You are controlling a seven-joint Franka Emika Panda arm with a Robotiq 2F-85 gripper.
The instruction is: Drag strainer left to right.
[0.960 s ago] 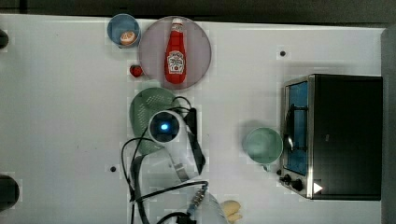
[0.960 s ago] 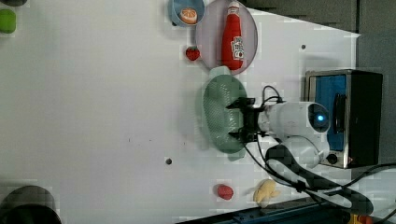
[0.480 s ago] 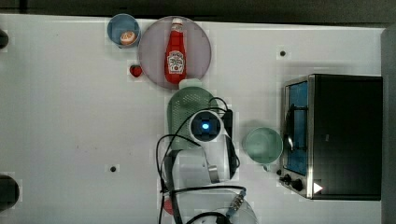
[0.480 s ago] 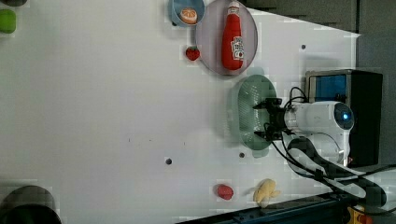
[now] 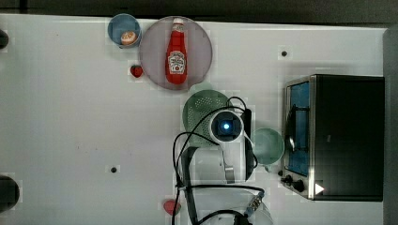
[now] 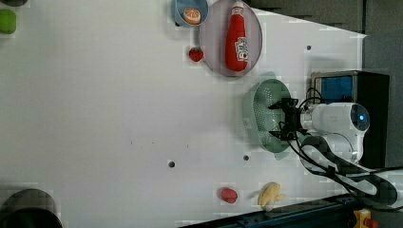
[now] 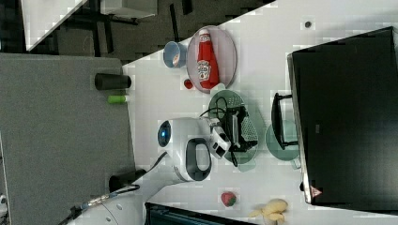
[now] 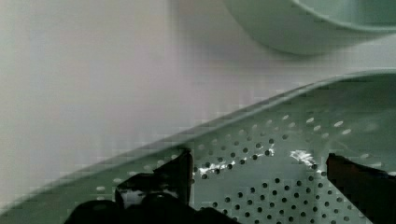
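The strainer point(image 5: 202, 108) is a pale green oval colander with small holes, lying just below the ketchup plate in the top view. The arm's wrist point(image 5: 226, 125) hangs over the strainer's right half in the top view. In the left view my gripper point(image 6: 283, 119) reaches down into the strainer point(image 6: 260, 116). Its fingers are spread wide and hold nothing. The wrist view has the holed inner wall of the strainer point(image 8: 280, 186) between the two dark fingertips point(image 8: 168, 175). Beyond the rim lies the teal bowl point(image 8: 317, 23).
A teal bowl point(image 5: 268, 146) sits right beside the strainer, against the toaster oven point(image 5: 340, 136). A ketchup bottle point(image 5: 176, 51) lies on a grey plate point(image 5: 152, 51), with a blue cup point(image 5: 123, 30) and a strawberry point(image 5: 136, 71) nearby. A banana point(image 6: 270, 194) and a red fruit point(image 6: 228, 194) lie near the table's edge.
The arm and the strainer have slid together toward the top view's right, from the table's middle to beside the teal bowl. The fingers stayed spread.
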